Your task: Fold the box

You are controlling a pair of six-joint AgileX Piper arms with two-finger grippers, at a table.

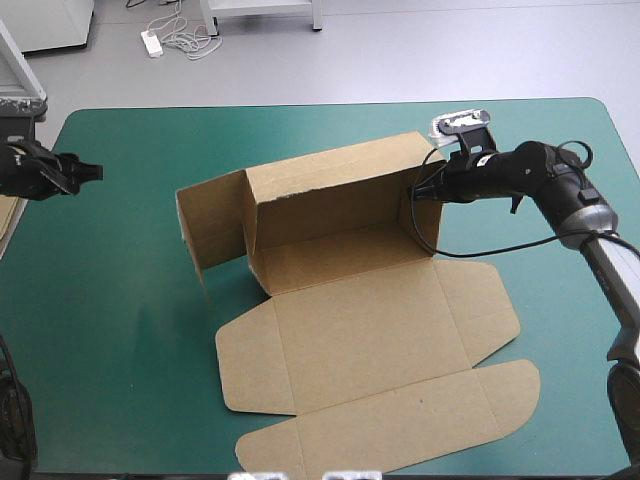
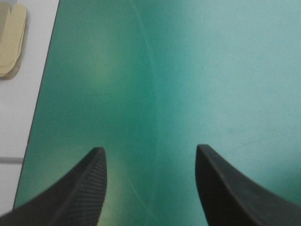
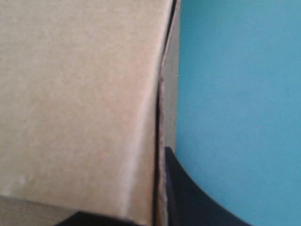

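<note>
The fold looks partly done: the brown box (image 1: 345, 300) sits around the middle of the table (image 1: 120, 350), with its tray part toward the far edge and the rest spread toward the near edge. The back wall (image 1: 330, 185) stands upright over the base, and the right side wall (image 1: 428, 222) is raised beside it. The flap at the left end (image 1: 210, 225) stands too, but it swings outward in line with the back wall rather than being tucked in. The broad lid panel (image 1: 370, 330) and its rounded flaps lie flat on the teal-green cover. Judging from this, the left end remains to be turned in, the side walls tucked and locked, and the front raised. The right end effector (image 1: 425, 190) is at the top of the right side wall, its black fingers (image 3: 188, 197) nearly together with the board's edge pinched between them, one finger outside the wall and one inside. The left end effector (image 2: 150, 160) hovers near the table's left edge, well away from the box. Its fingers are spread wide, with only bare cover ahead of them, and it grips and touches nothing. A stack of spare board (image 2: 11, 42) shows just beyond that edge.
</note>
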